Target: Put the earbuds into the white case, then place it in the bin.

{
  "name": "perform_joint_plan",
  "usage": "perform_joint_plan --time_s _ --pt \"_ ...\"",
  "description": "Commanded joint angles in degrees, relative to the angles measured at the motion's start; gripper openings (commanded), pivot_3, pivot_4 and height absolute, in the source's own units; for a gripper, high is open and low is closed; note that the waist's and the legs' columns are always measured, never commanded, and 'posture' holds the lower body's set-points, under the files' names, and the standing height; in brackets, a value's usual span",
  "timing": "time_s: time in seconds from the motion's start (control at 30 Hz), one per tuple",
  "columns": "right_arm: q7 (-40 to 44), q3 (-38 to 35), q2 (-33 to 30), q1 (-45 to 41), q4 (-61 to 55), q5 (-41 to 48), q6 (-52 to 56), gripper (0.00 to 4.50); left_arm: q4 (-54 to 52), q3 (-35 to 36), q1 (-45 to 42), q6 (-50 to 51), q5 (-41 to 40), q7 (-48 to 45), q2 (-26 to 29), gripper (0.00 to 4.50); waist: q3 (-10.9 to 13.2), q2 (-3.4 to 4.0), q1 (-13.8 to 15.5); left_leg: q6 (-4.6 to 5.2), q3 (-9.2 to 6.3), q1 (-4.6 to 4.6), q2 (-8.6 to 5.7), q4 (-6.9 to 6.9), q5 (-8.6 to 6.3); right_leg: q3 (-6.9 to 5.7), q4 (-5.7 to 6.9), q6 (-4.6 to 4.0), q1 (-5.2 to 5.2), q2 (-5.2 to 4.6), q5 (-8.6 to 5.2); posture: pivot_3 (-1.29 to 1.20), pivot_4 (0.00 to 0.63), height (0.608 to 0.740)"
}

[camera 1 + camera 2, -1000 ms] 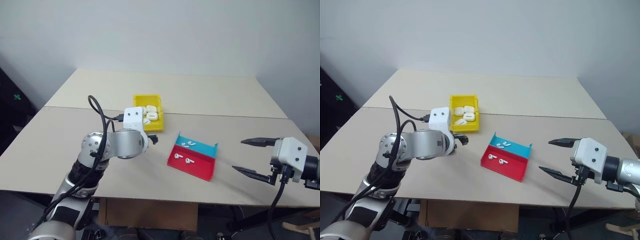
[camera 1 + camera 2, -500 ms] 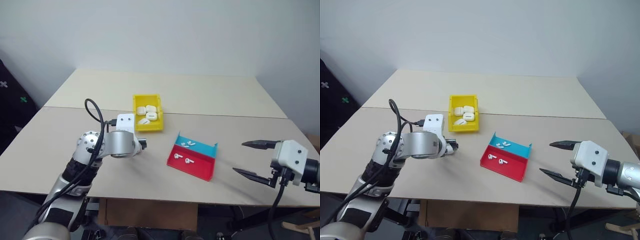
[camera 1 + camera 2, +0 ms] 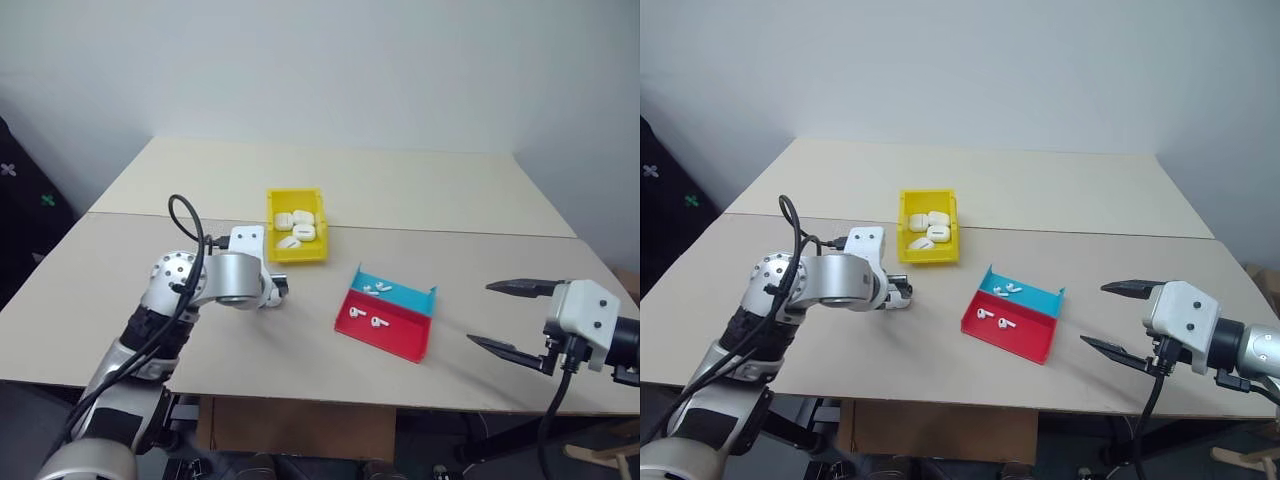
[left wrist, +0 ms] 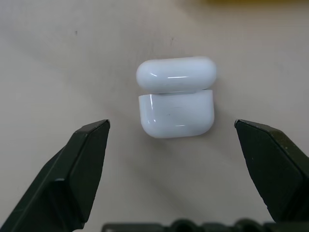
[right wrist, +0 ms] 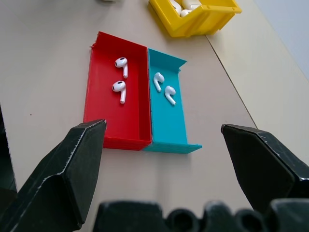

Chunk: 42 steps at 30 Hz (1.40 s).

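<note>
The white case point(image 4: 176, 115) lies on the table with its lid point(image 4: 176, 74) swung back. My left gripper point(image 4: 171, 124) hangs just above it, open, one finger on each side, touching nothing. From the head this gripper point(image 3: 278, 290) sits low in front of the yellow bin point(image 3: 298, 255). Two earbuds point(image 5: 120, 77) lie in the red half of a tray point(image 5: 104, 104) and two more earbuds point(image 5: 163, 87) in its blue half. My right gripper point(image 3: 481, 313) is open and empty, off to the tray's right.
Several white cases point(image 3: 298, 225) lie in the yellow bin. The red and blue tray point(image 3: 385, 338) sits between my two grippers, near the table's front edge point(image 3: 400, 402). A seam point(image 3: 450, 232) runs across the tabletop beneath the bin.
My left gripper has sunk toward the table and shifted left, away from the bin's front. The right arm has not moved.
</note>
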Motion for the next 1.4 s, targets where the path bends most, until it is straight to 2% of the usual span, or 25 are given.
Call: perform_joint_plan --time_s 0.03,0.63,1.17,1.4 --pt "-0.32 -2.85 -0.32 0.28 -1.45 0.49 0.42 4.43 1.25 -0.82 -2.20 0.27 1.43 -1.28 -0.34 4.50 0.00 0.00 -0.03 0.00 0.00 0.00 0.00 0.00 0.00 0.00 0.00 0.00 0.00 0.00 0.00 0.00 0.150 0.740" --pt "-0.95 -4.57 0.28 2.84 -2.85 0.40 1.10 4.43 8.04 1.91 -2.17 3.31 13.84 -7.61 -5.99 4.50 0.02 -0.04 -0.08 0.00 -0.01 -0.04 0.00 0.00 0.00 -0.02 -0.01 0.01 -0.03 0.00 -0.01 0.00 0.150 0.740" --pt "-1.11 -4.14 0.40 2.98 -2.86 0.17 1.41 4.43 10.93 9.71 -1.14 8.23 25.82 -9.30 -12.78 4.50 0.04 -0.07 -0.27 -0.01 -0.04 -0.08 0.00 0.00 0.00 -0.05 -0.02 0.07 -0.05 -0.01 0.00 0.00 0.150 0.740" --pt "-1.08 -4.03 0.26 2.99 -2.77 0.05 1.61 4.43 11.63 13.96 -0.76 11.78 28.56 -9.93 -15.95 4.50 0.04 -0.08 -0.28 -0.01 -0.05 -0.10 -0.01 0.00 -0.01 -0.07 -0.02 0.17 -0.05 -0.01 0.05 0.00 0.150 0.740"
